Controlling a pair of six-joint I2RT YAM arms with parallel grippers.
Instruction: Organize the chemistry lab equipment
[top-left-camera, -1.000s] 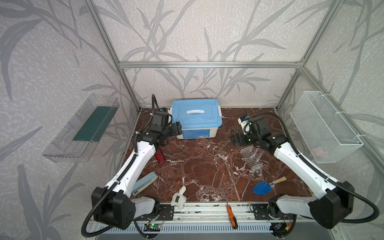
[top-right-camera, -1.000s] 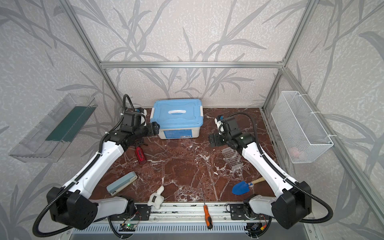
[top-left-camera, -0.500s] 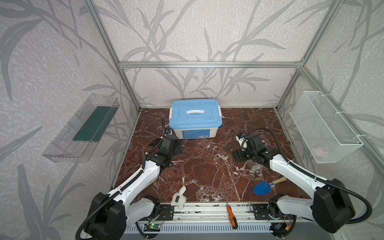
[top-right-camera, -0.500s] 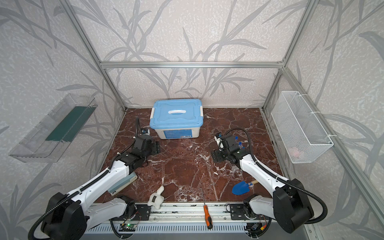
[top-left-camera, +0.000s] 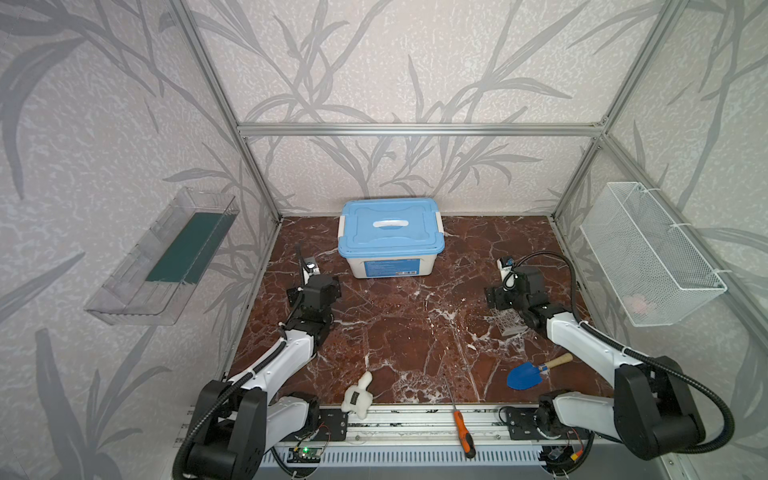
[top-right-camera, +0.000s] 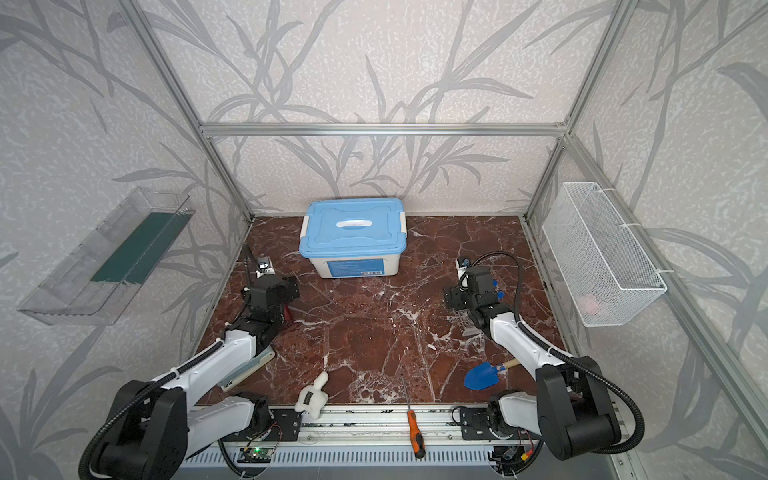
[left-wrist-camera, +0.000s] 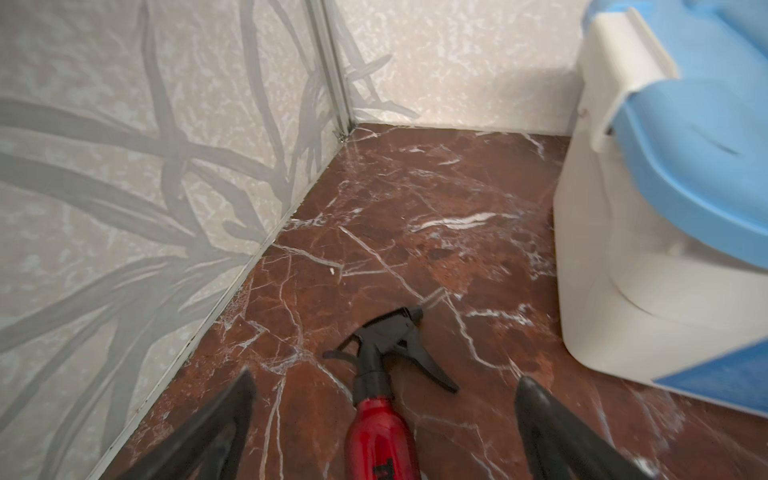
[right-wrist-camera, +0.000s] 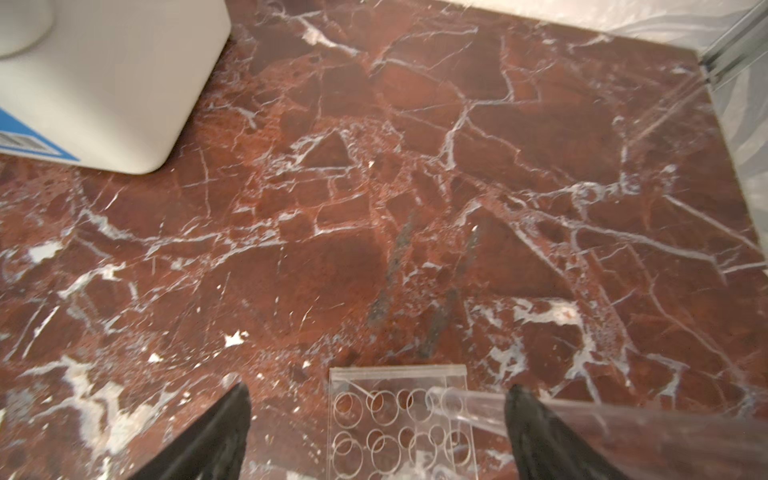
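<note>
On the marble floor (top-right-camera: 374, 332), a blue-lidded box (top-right-camera: 352, 232) sits at twelve o'clock. The clear tube rack (top-right-camera: 466, 326) lies at three, a blue trowel (top-right-camera: 482, 375) at four, and a white toy (top-right-camera: 311, 399) at six. An orange-handled screwdriver (top-right-camera: 414, 432) lies across the front rail (top-right-camera: 365, 419).

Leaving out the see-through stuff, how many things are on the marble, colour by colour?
Blue: 2 (lidded box, trowel)
Red: 1 (spray bottle)
Orange: 1 (screwdriver)
White: 1 (soft toy)
Grey-green: 1 (flat case)
Total: 6
</note>
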